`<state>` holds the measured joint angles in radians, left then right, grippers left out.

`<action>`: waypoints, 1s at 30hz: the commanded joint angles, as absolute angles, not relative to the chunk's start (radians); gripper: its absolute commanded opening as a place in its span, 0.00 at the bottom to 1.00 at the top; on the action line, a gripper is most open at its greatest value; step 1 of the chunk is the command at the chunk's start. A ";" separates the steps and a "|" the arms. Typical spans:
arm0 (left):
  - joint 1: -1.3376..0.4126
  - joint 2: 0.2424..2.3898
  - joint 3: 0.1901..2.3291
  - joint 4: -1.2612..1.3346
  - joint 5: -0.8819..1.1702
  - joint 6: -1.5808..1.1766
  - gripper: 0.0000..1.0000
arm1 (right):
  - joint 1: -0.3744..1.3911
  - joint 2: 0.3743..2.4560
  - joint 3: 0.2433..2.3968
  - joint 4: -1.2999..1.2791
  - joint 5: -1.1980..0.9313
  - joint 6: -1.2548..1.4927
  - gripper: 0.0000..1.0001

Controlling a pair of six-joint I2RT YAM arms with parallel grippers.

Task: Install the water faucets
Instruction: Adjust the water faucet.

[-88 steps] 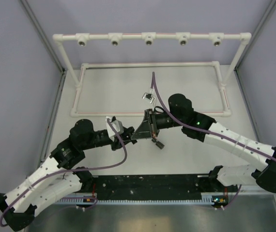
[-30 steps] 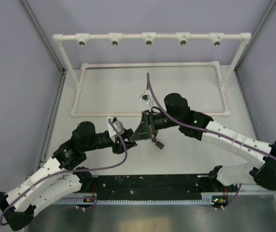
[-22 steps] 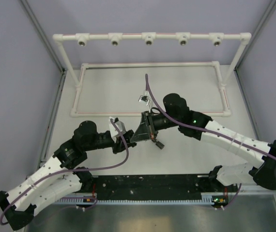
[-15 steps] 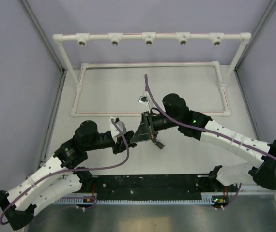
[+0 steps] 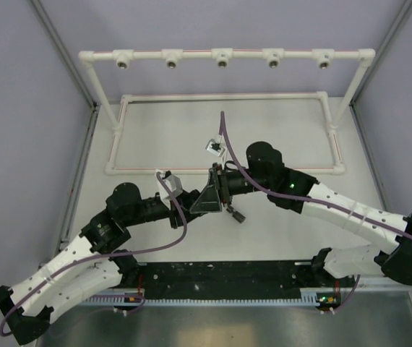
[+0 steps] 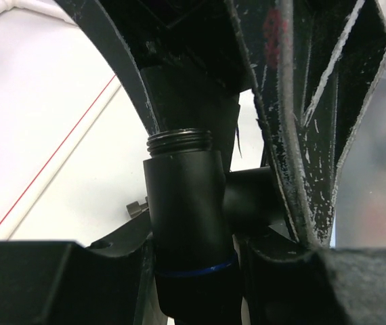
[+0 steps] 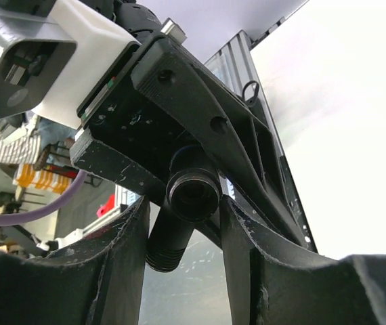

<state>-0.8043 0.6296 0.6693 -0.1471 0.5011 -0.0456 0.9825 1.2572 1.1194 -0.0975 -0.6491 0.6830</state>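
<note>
A black water faucet (image 6: 183, 203), a tube with a threaded end, a blue ring and a side stub, sits between both grippers above the middle of the table. My left gripper (image 6: 193, 267) is shut on its lower body near the blue ring. My right gripper (image 7: 183, 220) stands open around the other end, its fingers (image 7: 247, 244) slightly off the round mouth of the faucet (image 7: 193, 193). In the top view the left gripper (image 5: 190, 202) and right gripper (image 5: 206, 198) meet tip to tip and hide the faucet.
The white pipe frame (image 5: 222, 55) with several metal-ringed sockets spans the back, and its base rectangle (image 5: 220, 96) lies on the table. A small dark piece (image 5: 235, 215) lies just right of the grippers. Grey walls close in both sides.
The left jaws closed on the faucet about a second ago. The right jaws, almost shut until just before now, have opened. Both wrists shifted slightly.
</note>
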 commanded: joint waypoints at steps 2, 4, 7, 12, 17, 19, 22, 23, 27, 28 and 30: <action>-0.813 0.607 0.657 0.161 0.523 -0.159 0.00 | 1.009 1.258 1.077 -0.136 -0.531 0.575 0.42; -0.813 0.603 0.655 0.167 0.523 -0.166 0.00 | 1.014 1.252 1.068 -0.161 -0.512 0.554 0.42; -0.813 0.597 0.658 0.164 0.529 -0.167 0.00 | 1.015 1.243 1.057 -0.199 -0.468 0.522 0.42; -0.813 0.563 0.661 0.135 0.537 -0.147 0.00 | 1.017 1.221 1.028 -0.238 -0.414 0.489 0.43; -0.813 0.532 0.660 0.092 0.546 -0.123 0.00 | 1.016 1.207 1.003 -0.236 -0.399 0.489 0.48; -0.813 0.522 0.658 0.080 0.545 -0.114 0.00 | 1.017 1.204 1.002 -0.236 -0.400 0.494 0.50; -0.813 0.505 0.657 0.071 0.540 -0.106 0.00 | 1.015 1.204 1.002 -0.236 -0.402 0.495 0.51; -0.815 0.500 0.658 0.068 0.538 -0.104 0.00 | 1.015 1.204 0.999 -0.236 -0.403 0.495 0.51; -0.815 0.486 0.664 0.054 0.517 -0.098 0.00 | 1.017 1.197 0.993 -0.236 -0.410 0.495 0.51; -0.813 0.485 0.664 0.051 0.512 -0.098 0.00 | 1.016 1.192 0.989 -0.236 -0.413 0.495 0.52; -0.813 0.480 0.661 0.051 0.503 -0.094 0.00 | 1.017 1.187 0.983 -0.235 -0.416 0.497 0.52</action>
